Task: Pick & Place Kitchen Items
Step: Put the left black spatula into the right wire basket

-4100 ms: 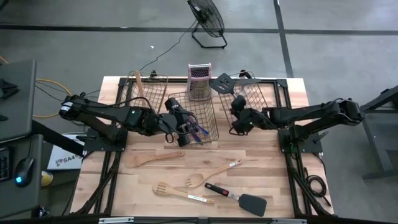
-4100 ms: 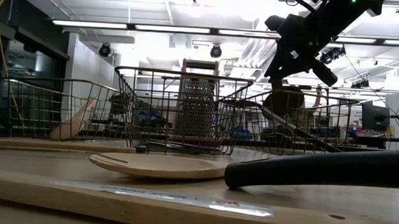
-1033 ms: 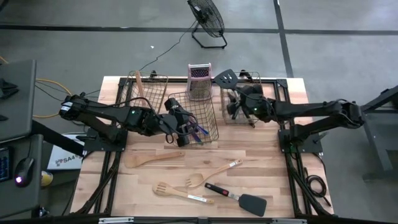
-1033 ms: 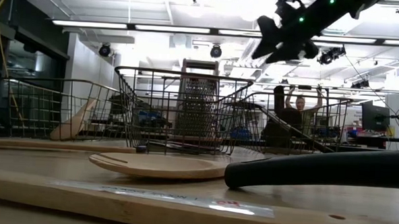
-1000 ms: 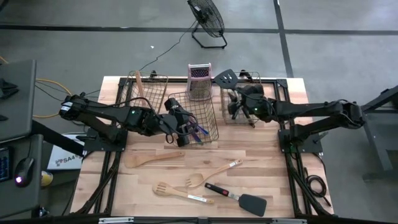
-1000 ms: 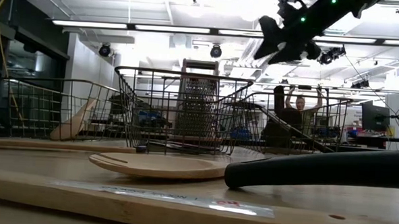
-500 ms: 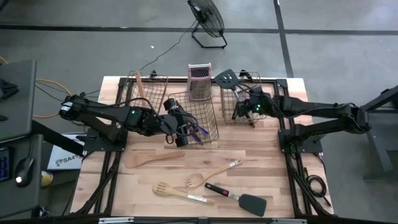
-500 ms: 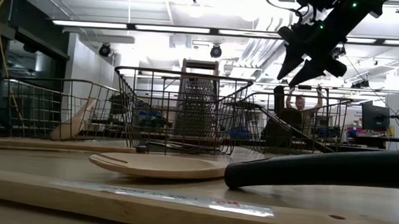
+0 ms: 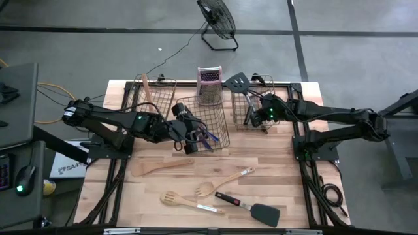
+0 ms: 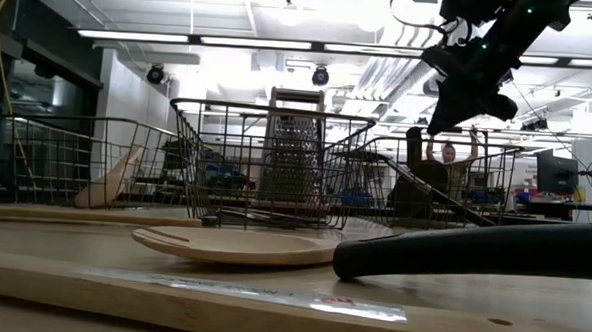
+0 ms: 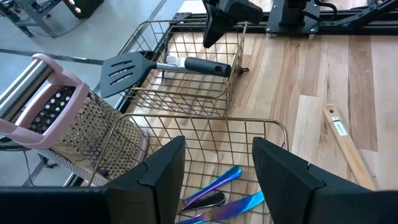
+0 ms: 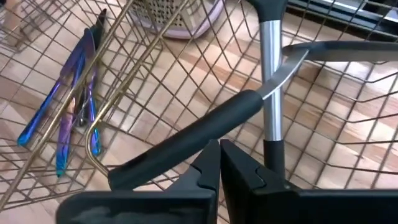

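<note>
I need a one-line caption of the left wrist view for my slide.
Open left hand over the middle wire basket holding iridescent purple-blue cutlery; black slotted spatula lies in the far basket.

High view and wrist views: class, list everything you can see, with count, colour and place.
table: one, pale wood
wire baskets: three, gold, table's back
grater: one, metal with pink trim, behind the middle basket
wooden utensils: four, pale; three loose at the front, one in the left basket
black spatulas: two; front, right basket
cutlery: several, purple-blue, middle basket
fan: one, black, floor
left pincer: open, over the middle basket
right pincer: shut, over the right basket
</note>
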